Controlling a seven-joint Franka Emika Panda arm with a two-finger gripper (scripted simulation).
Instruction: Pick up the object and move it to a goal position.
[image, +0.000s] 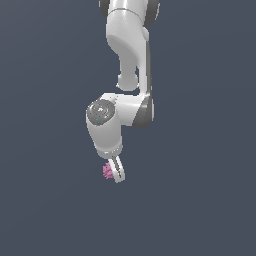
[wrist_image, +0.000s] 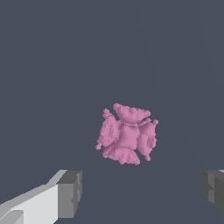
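The object (wrist_image: 127, 134) is a small pink, bumpy, roughly round lump resting on the dark grey floor. In the wrist view it lies ahead of the gap between my two fingers and touches neither. My gripper (wrist_image: 142, 191) is open, its grey pads (wrist_image: 70, 192) spread far wider than the lump. In the exterior view the white arm reaches down and my gripper (image: 116, 173) is low, with the object (image: 106, 171) just beside one white finger (image: 119, 171), on the exterior view's left of it. The other finger is hidden there.
Only the flat dark grey floor (image: 200, 200) surrounds the arm. The arm's white links and grey joint (image: 101, 111) rise above the gripper.
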